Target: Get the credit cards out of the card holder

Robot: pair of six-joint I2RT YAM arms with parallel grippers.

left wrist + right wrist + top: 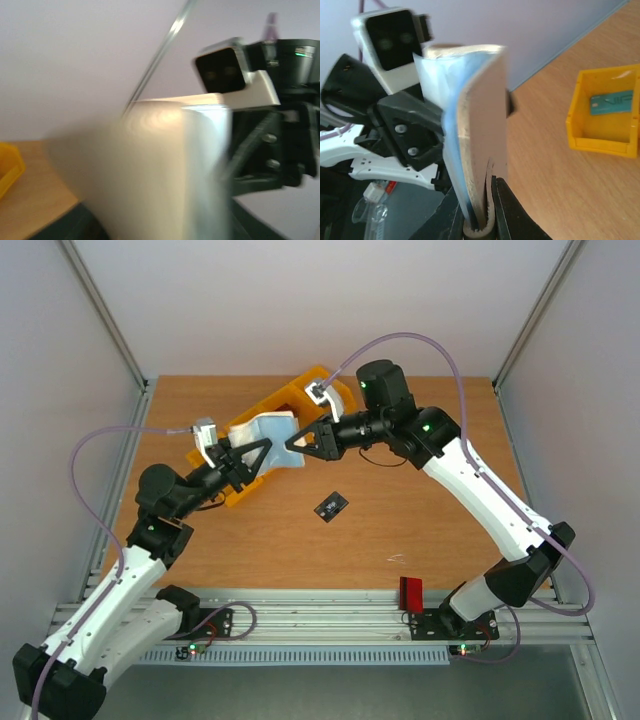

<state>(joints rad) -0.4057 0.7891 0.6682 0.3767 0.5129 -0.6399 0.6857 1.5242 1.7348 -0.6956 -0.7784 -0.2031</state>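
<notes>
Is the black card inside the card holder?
No: the black card lies flat on the table, apart from the card holder.

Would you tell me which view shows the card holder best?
Right wrist: the card holder is close, sharp, edge-on, pinched by the right gripper. Top external shows it small; left wrist, a pale blur.

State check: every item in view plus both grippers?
card holder: lifted off the table, partly open, between both grippers
black card: out, flat on the table
red block: at the table's near edge
yellow bin: holds a teal card
right gripper: shut on the card holder
left gripper: at the card holder's other side, grip unclear
</notes>
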